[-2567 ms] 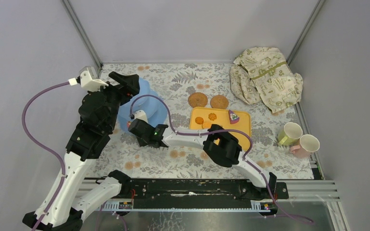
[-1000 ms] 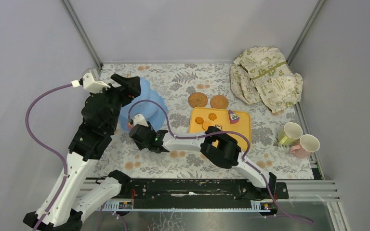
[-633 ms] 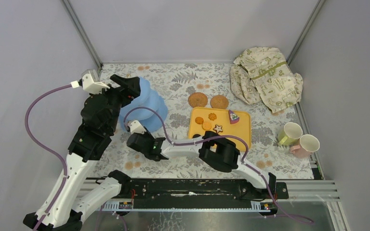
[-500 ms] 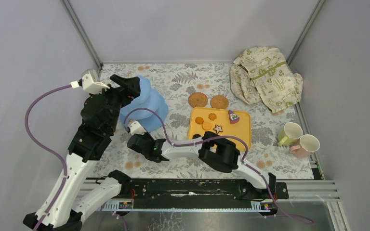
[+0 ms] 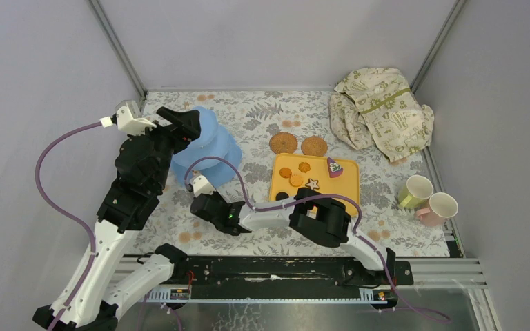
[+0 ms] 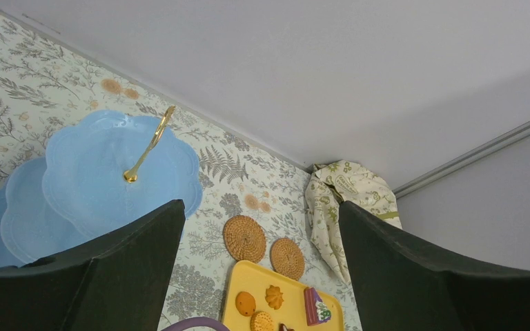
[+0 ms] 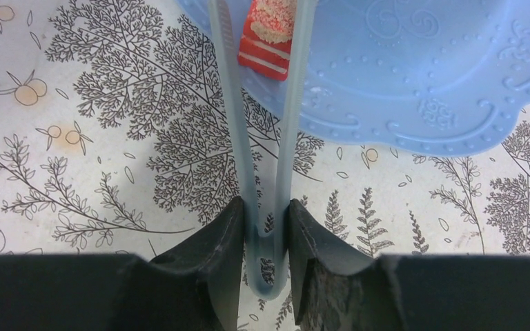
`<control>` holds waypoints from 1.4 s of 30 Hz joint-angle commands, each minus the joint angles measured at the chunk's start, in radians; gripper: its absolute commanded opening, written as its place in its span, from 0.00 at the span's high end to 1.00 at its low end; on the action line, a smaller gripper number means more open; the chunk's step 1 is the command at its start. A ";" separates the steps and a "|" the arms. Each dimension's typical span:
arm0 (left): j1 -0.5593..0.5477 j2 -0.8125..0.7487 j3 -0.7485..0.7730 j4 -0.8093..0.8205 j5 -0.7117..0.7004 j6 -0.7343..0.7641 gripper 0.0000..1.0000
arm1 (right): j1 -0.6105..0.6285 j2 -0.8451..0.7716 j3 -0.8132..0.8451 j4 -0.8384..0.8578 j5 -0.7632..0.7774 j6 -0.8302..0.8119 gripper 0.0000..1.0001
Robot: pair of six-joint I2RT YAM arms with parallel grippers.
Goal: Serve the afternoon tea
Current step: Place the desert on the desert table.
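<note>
1. Right wrist view: clamped pale-blue tongs (image 7: 230, 103) at their bend in right gripper (image 7: 266, 207).
2. Pinched red-and-white cake slice (image 7: 269, 34) between tong arms, on light-blue stand (image 7: 421, 76), at its rim.
3. Held left gripper (image 6: 259, 214) spread wide above stand.

My left arm (image 5: 138, 165) and right arm (image 5: 321, 219) share white links, bulky black joint housings and looping purple cables (image 5: 38, 164).

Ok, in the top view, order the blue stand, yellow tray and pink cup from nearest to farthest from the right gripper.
1. Blue stand, just ahead of the right gripper, which pinches the tongs.
2. Yellow tray, off to the right.
3. Pink cup, by the far right edge.
</note>
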 commanded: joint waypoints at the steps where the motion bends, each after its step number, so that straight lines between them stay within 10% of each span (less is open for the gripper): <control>1: 0.010 -0.008 -0.008 0.049 -0.015 -0.013 0.11 | 0.001 -0.068 -0.017 -0.036 -0.011 0.005 0.71; 42: 0.011 0.022 0.016 0.035 -0.057 -0.007 0.10 | 0.004 -0.302 -0.219 -0.035 -0.043 0.081 0.80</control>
